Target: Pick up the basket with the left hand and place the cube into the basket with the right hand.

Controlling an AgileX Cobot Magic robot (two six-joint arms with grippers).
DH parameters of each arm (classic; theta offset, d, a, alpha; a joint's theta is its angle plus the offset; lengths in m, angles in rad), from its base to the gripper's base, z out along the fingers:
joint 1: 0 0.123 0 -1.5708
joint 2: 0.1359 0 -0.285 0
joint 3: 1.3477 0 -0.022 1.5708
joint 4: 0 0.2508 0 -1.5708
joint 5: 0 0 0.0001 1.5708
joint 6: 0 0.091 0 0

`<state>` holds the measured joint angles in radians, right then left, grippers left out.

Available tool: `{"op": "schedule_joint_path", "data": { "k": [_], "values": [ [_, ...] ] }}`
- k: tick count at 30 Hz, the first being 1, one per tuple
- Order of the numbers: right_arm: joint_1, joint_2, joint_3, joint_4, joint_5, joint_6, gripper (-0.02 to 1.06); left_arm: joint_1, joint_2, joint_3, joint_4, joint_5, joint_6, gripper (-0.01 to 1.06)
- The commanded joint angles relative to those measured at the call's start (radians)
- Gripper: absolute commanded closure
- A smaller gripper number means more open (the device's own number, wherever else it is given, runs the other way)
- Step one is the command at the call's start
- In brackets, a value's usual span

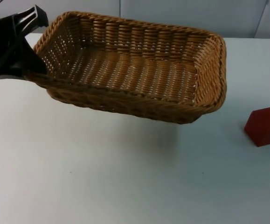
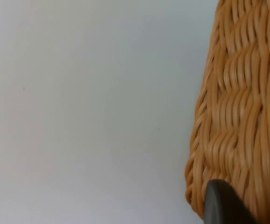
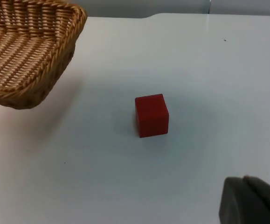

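Observation:
A woven wicker basket hangs tilted above the white table and casts a shadow beneath it. My left gripper is shut on the rim of its left short side. In the left wrist view the basket's outer wall runs close alongside a black fingertip. The basket is empty inside. A red cube rests on the table to the right of the basket, apart from it. In the right wrist view the cube sits ahead of my right gripper, which hovers a short way off, with the basket's corner beyond.
The white table lies bare in front of the basket and around the cube. A grey partition wall closes the far edge.

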<state>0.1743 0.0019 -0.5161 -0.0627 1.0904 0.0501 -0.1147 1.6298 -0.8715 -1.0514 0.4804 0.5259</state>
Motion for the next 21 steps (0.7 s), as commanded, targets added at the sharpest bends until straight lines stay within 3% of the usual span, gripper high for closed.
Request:
{"op": "schedule_joint_path", "data": {
  "k": [1,21],
  "values": [
    [0.0,-0.002,0.008,-0.01,-0.012,-0.006,1.05,0.014,-0.017,0.0,-0.01,0.035,-0.022,1.05],
    [0.0,-0.002,0.008,-0.01,-0.012,-0.006,1.05,0.027,-0.02,0.0,-0.01,0.058,-0.01,1.05]
  ]
}}
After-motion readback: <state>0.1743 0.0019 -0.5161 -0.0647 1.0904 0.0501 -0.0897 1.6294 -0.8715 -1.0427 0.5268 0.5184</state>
